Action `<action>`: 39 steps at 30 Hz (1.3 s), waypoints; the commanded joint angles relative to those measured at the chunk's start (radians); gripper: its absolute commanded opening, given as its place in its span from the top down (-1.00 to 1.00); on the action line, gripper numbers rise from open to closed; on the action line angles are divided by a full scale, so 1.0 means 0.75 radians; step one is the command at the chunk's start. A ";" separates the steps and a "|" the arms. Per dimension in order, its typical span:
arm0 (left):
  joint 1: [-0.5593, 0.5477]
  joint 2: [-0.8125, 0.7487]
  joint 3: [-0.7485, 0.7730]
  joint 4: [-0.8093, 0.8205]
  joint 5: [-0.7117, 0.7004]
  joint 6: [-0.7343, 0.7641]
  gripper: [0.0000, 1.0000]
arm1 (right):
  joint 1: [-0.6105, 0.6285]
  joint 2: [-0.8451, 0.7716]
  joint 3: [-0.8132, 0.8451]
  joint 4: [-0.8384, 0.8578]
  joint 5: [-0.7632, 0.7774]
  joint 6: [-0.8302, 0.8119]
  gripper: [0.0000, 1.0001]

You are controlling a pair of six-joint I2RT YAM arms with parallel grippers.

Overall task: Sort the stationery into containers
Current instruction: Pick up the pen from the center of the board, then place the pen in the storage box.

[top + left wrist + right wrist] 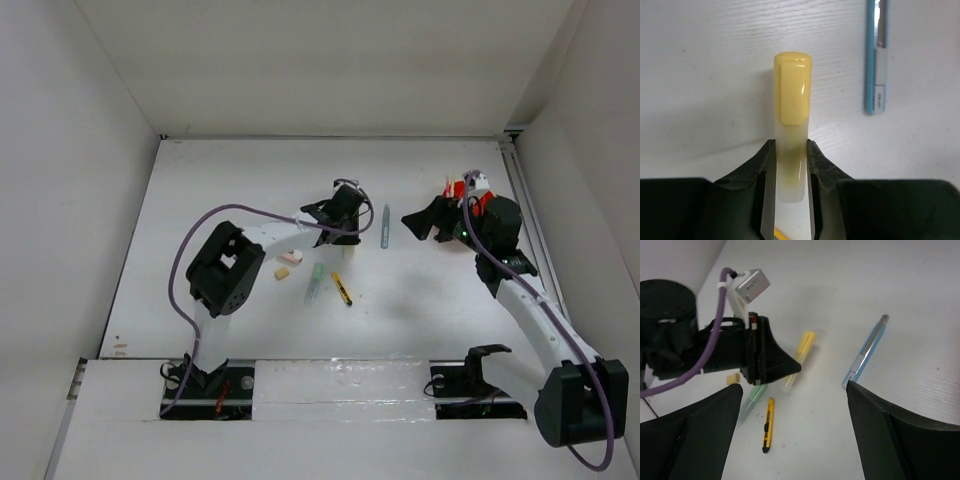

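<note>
The marker (792, 100) is a cylinder with a translucent pale barrel and a glossy yellow cap with a flat clip. The left gripper (790, 145) holds it, its black wedge fingers (817, 162) pressed on both sides of the barrel, the cap pointing ahead. A slim blue utility knife lies ahead-right of this gripper on the matte white surface (715, 75). The right gripper (794, 386) stands wide, holding nothing. Below it lie a green marker (752, 400) and a yellow-black utility knife (768, 425). The orange pot (462, 190) is just behind it.
</note>
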 commanded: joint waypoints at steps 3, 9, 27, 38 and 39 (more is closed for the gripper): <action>-0.062 -0.340 -0.205 0.448 0.075 0.222 1.00 | -0.002 0.148 0.118 0.264 -0.089 0.109 -0.79; -0.062 -0.520 -0.395 0.682 0.195 0.234 1.00 | 0.061 0.289 0.159 0.366 -0.003 0.185 -0.79; -0.062 -0.576 -0.426 0.834 0.388 0.234 1.00 | 0.190 0.502 0.172 0.642 -0.126 0.344 -0.39; -0.062 -0.582 -0.426 0.805 0.437 0.275 -0.55 | 0.140 0.537 0.225 0.720 -0.175 0.300 1.00; -0.062 -0.582 -0.426 0.805 0.437 0.275 -0.99 | 0.111 0.537 0.241 0.720 -0.175 0.283 1.00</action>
